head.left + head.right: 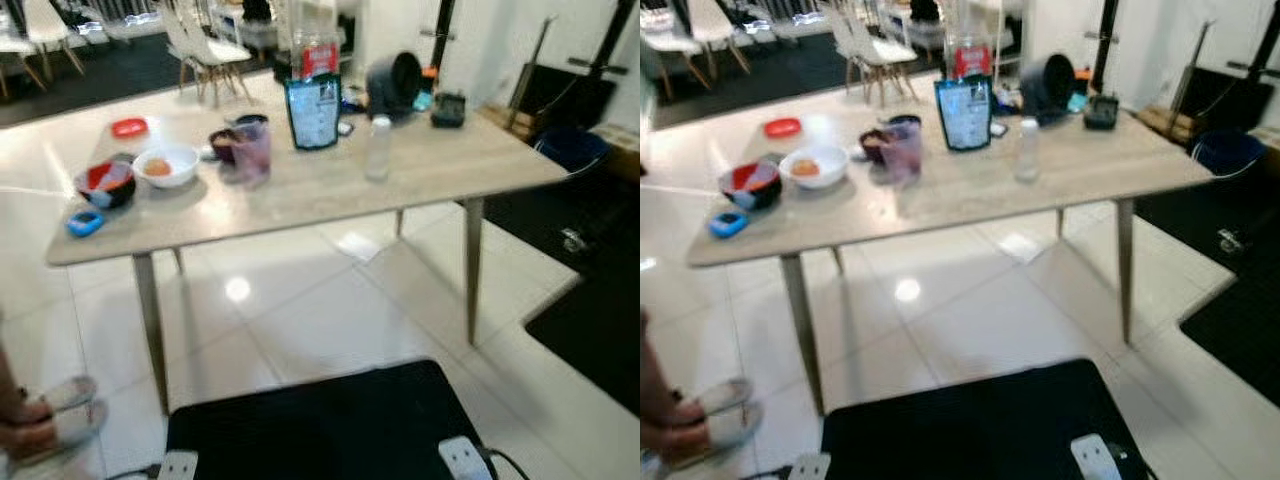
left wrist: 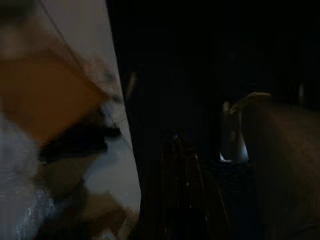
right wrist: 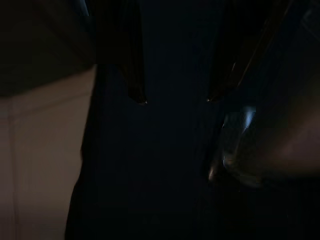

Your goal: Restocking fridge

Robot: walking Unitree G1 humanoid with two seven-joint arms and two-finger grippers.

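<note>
With food for restocking waiting on the pale wooden table [image 1: 420,170], the right gripper [image 3: 175,100] was moving, fingers parted and empty, and the left gripper's state could not be told.

A clear plastic bottle [image 1: 377,148] stands upright mid-table, near an upright blue pouch [image 1: 313,110]; a white bowl [image 1: 165,165] holds something orange.

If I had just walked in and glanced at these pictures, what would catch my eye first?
Probably the pale wooden table ahead on the glossy white floor, crowded with kitchen things. A tall blue-and-white pouch stands near its middle with a clear bottle beside it. Toward the table's left end sit a white bowl holding something orange and a dark bowl with red inside.
</note>
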